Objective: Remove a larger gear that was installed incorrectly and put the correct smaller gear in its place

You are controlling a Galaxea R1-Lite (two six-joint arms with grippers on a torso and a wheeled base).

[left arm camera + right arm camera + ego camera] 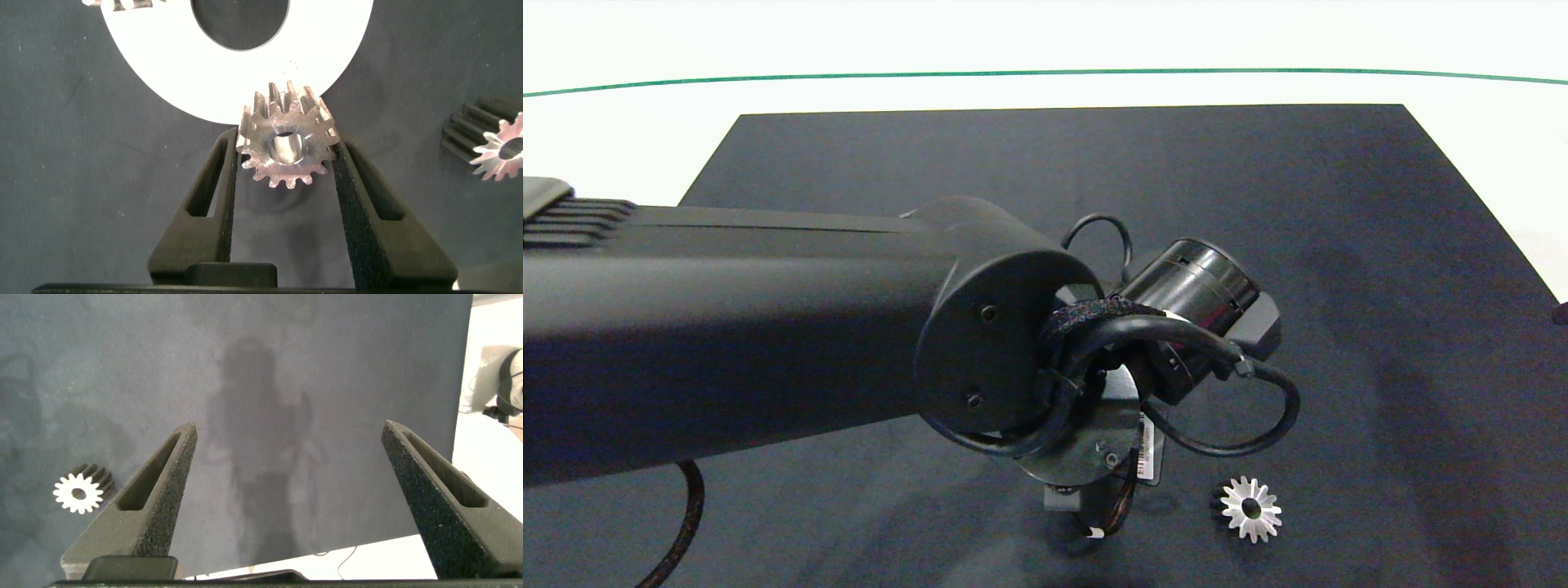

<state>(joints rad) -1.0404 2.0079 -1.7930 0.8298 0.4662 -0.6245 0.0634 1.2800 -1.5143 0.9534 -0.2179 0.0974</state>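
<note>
Left wrist view: blunt-toothed, round-bored smaller gear (286,147) clamped in left gripper (286,159).

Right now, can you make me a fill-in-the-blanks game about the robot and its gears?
1. The left gripper is shut on the ____ gear.
2. That gear hangs by the rim of a flat ____ ring.
3. The right gripper has its fingers ____, holding nothing.
4. The larger gear lies on the dark ____.

Missing words: smaller; white; open; mat
</note>
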